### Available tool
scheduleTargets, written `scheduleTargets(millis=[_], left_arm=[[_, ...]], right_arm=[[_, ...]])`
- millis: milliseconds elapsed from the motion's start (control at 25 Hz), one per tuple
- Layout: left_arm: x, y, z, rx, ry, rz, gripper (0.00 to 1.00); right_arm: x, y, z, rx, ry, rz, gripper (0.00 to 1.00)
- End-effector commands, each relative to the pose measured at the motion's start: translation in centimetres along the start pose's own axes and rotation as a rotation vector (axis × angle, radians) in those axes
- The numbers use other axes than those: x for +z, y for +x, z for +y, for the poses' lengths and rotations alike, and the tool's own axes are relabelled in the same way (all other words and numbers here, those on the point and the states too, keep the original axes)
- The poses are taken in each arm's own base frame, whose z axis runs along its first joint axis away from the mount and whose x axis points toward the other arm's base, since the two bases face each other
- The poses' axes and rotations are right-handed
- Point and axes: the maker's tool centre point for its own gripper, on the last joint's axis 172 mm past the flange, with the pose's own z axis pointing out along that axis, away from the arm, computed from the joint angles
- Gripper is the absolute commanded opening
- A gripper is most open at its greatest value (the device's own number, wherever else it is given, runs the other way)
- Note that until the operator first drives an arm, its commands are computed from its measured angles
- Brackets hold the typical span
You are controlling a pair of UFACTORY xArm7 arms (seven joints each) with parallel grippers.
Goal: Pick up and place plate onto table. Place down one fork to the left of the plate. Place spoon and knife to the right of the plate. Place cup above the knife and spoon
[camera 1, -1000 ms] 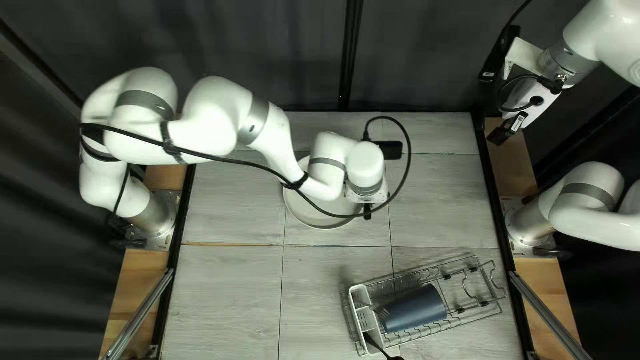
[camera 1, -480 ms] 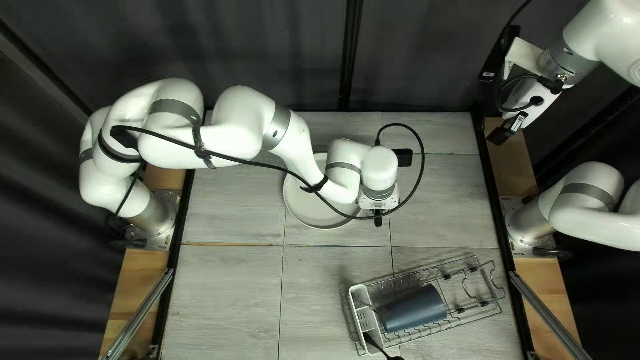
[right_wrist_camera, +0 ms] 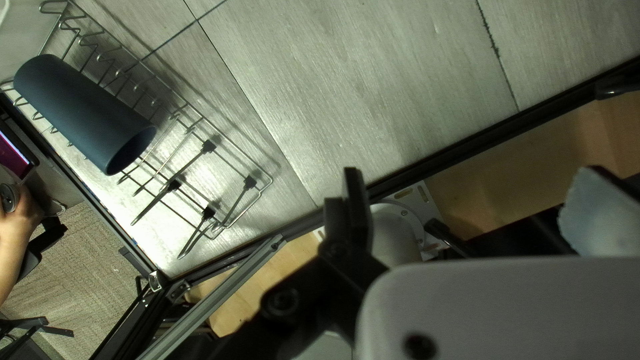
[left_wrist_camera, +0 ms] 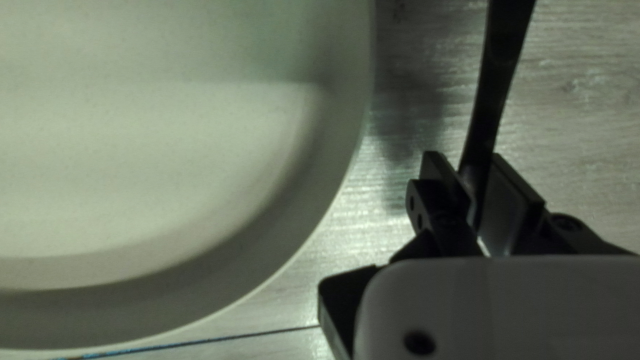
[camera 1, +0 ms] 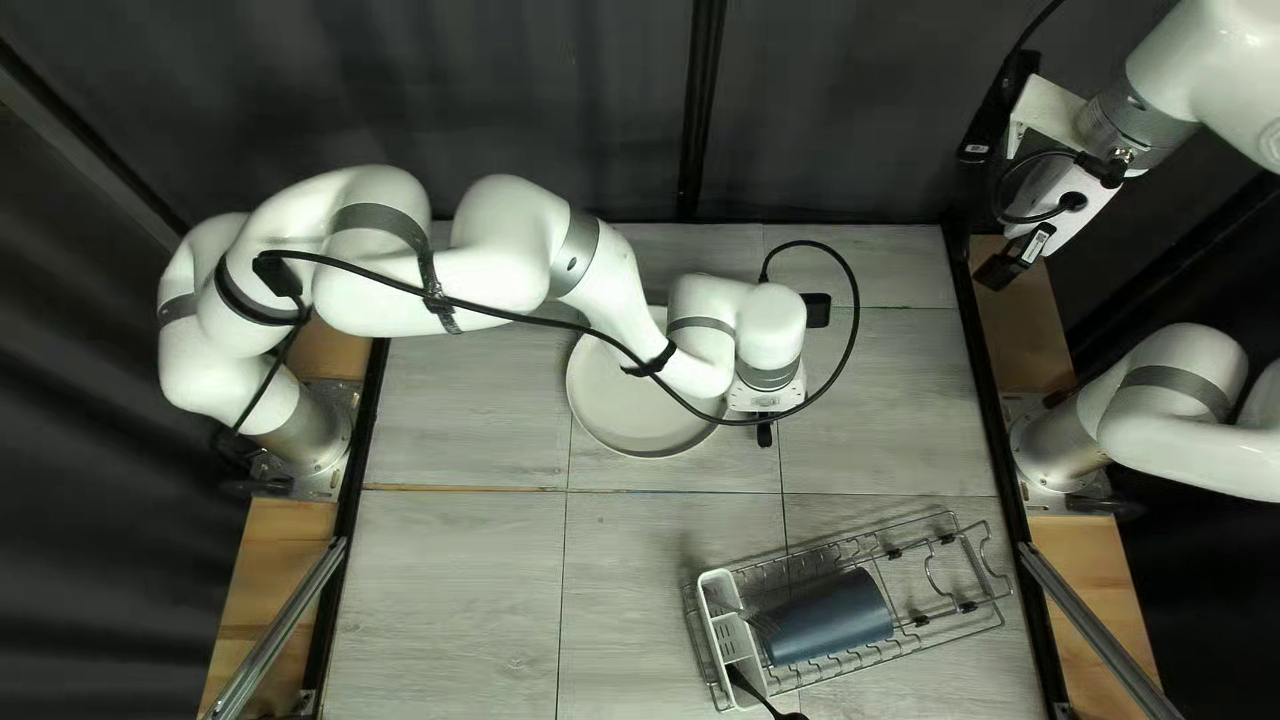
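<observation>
the left gripper (camera 1: pixel 764 435) is narrow, its two fingers closed on a dark utensil (left_wrist_camera: pixel 500 67) that runs from them toward the far side; which piece it is, i can't make out. it points down over the table (camera 1: pixel 454 574), just right of the plate (camera 1: pixel 638 416). behind it the wrist bends down, and the left arm (camera 1: pixel 507 240) stretches right from its base at the left edge, over the plate's far part, hiding it. a black cable (camera 1: pixel 534 319) runs along the arm, crosses above the plate and loops out past the wrist on the right.

nearer and to the right, the wire rack (camera 1: pixel 920 622) sits at a slant. the blue cup (camera 1: pixel 827 620) lies on its side in it, and the white caddy (camera 1: pixel 728 638) at its left end has another dark utensil (camera 1: pixel 750 688) poking out.

the right gripper (camera 1: pixel 1014 260), fingers wide apart, hangs at the far right corner on its raised arm. past the near edge is a person's hand (right_wrist_camera: pixel 21 212).
</observation>
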Motion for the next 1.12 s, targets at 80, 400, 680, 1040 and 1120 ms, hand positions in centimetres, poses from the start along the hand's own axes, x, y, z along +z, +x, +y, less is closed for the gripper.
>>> scheduleTargets(millis=[80,400,680,1040,1120], left_arm=[[0.5,0.5,-0.3,-0.003,0.003,-0.014,0.35],[-2.5,0.6,-0.2,0.024,-0.003,-0.001,1.0],[-11.0,-0.2,-4.2,0.093,-0.01,0.075,1.0],[-12.2,-0.7,-4.9,0.109,-0.004,0.092,1.0],[-12.7,-1.6,-6.4,0.093,0.0,0.09,1.0]], right_arm=[[0.0,0.0,0.0,0.0,0.0,0.0,1.0],[0.0,0.0,0.0,0.0,0.0,0.0,1.0],[0.0,0.0,0.0,0.0,0.0,0.0,1.0],[0.0,0.0,0.0,0.0,0.0,0.0,1.0],[0.0,0.0,0.0,0.0,0.0,0.0,1.0]])
